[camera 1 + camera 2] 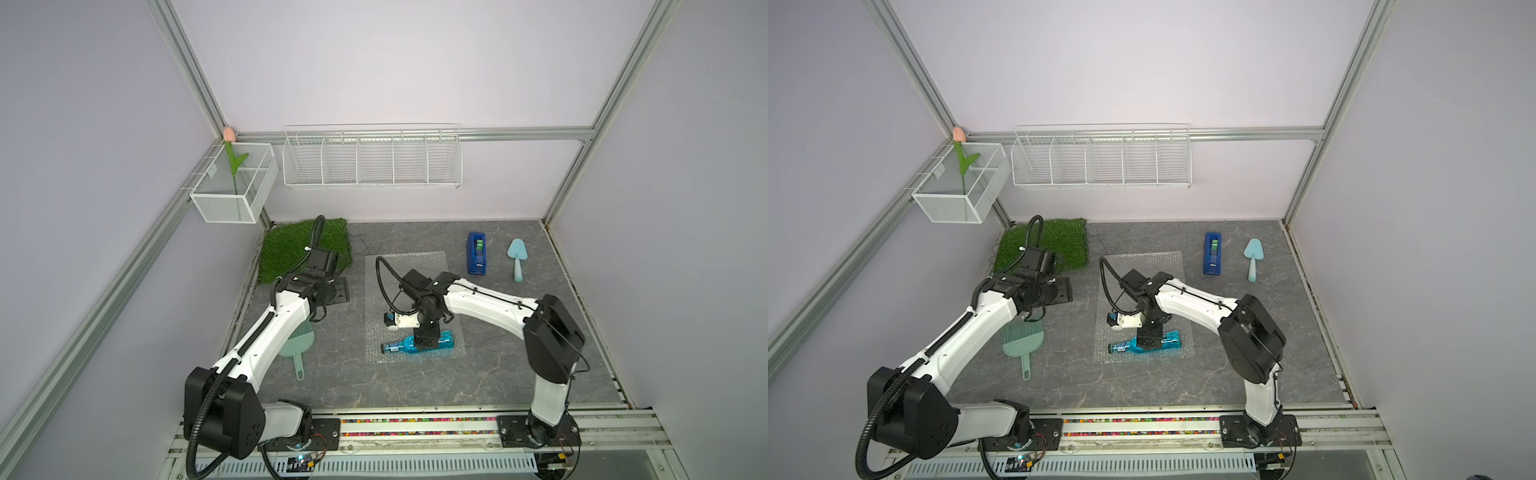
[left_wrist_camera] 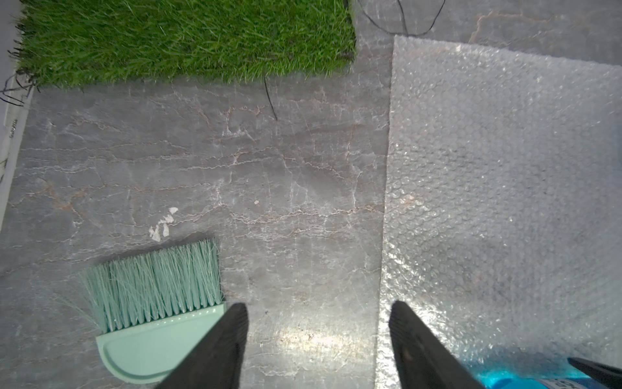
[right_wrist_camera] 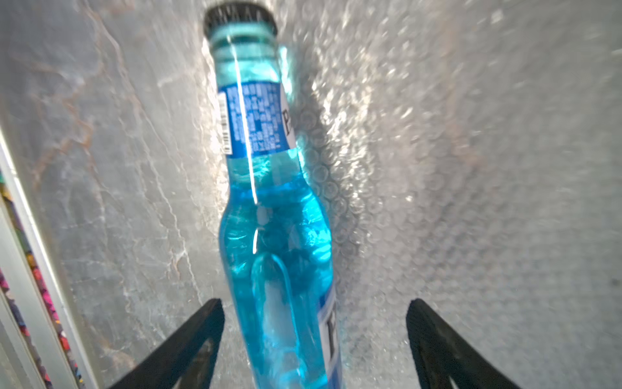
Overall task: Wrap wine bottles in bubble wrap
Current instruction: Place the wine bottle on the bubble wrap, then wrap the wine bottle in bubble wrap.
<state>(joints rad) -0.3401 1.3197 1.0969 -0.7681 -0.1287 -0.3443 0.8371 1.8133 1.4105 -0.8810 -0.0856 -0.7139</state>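
The wine bottle lies on its side across the near end of the bubble wrap, its dark cap pointing left. The wrap is spread flat on the grey table. My right gripper hangs over the bottle's body and is open. In the right wrist view the bottle lies between the jaws with a gap on each side. My left gripper is open and holds nothing. It is over bare table, with one finger above the wrap's left edge.
A mint hand brush lies left of the wrap, under my left arm. A green turf mat fills the back left corner. A blue tape dispenser and a teal trowel lie at the back right. Wire baskets hang on the back wall.
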